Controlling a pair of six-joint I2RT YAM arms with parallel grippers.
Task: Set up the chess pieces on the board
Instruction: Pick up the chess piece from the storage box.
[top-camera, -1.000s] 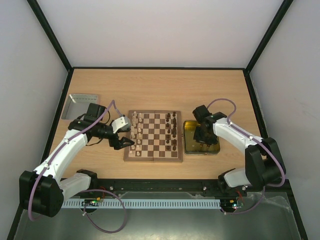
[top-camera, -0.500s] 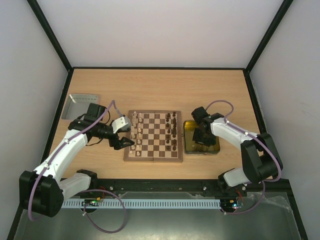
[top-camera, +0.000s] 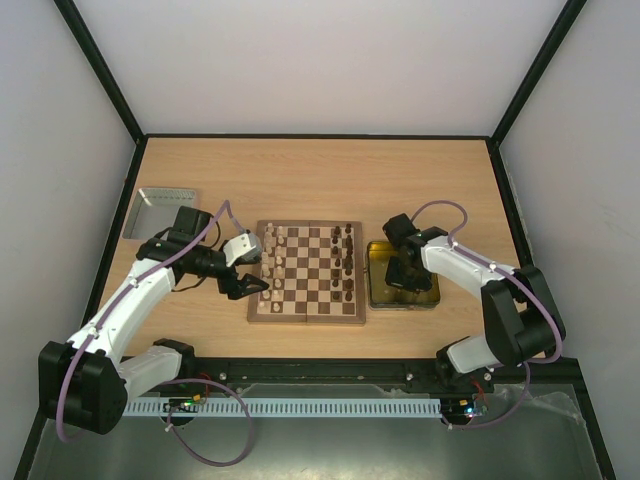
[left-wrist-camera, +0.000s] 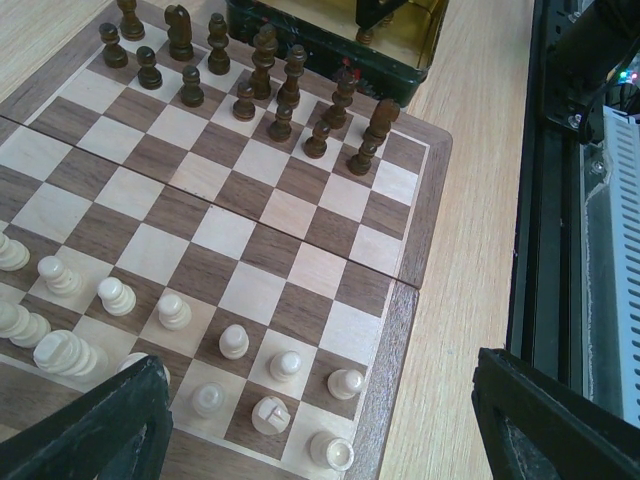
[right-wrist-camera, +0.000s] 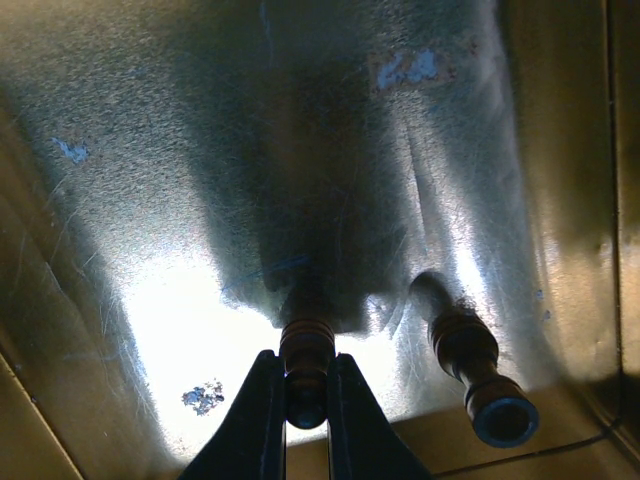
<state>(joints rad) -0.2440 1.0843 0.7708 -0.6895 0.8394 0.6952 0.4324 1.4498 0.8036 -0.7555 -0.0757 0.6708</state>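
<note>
The board (top-camera: 305, 318) lies mid-table, with pale chess pieces (top-camera: 270, 256) along its left side and dark ones (top-camera: 347, 262) along its right. My left gripper (top-camera: 247, 284) hangs open at the board's left edge. In its wrist view the wide-apart jaws frame the pale pieces (left-wrist-camera: 234, 341), with the dark pieces (left-wrist-camera: 264, 70) at the far side. My right gripper (top-camera: 405, 272) reaches down into the yellow tray (top-camera: 402, 299). There my right gripper (right-wrist-camera: 306, 372) is shut on a dark chess piece (right-wrist-camera: 306, 343). A second dark piece (right-wrist-camera: 478, 366) lies on the tray floor (right-wrist-camera: 150, 150) just to its right.
A silver metal tray (top-camera: 160, 212) sits at the table's far left, behind my left arm. The yellow tray's near wall (left-wrist-camera: 330, 52) stands right against the board's dark-piece side. Black frame rails run along the table's front edge.
My right gripper's jaws have shut on the dark piece in the yellow tray, after the arm shifted slightly down. The left arm has not moved.
</note>
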